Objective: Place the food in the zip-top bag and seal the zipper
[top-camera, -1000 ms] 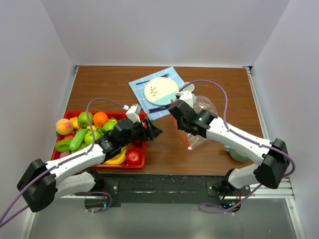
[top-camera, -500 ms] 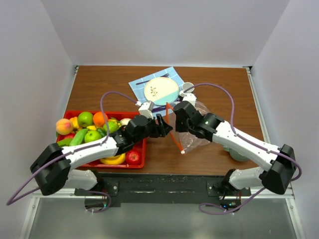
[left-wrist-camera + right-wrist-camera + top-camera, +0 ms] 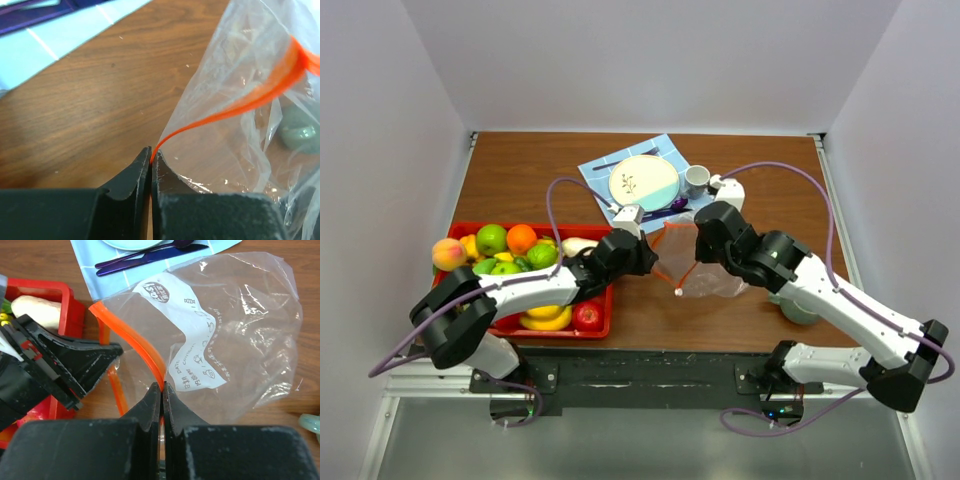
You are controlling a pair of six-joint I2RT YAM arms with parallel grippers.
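A brown wooden table stands boxed in by pale walls. Just right of the red tray sits the clear bag. The left gripper and the right gripper are each clenched on its orange zipper. The food lies in the tray

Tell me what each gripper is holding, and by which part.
Both hold the zip-top bag by its orange-red zipper: the left gripper pinches the strip at one spot, the right gripper at another.
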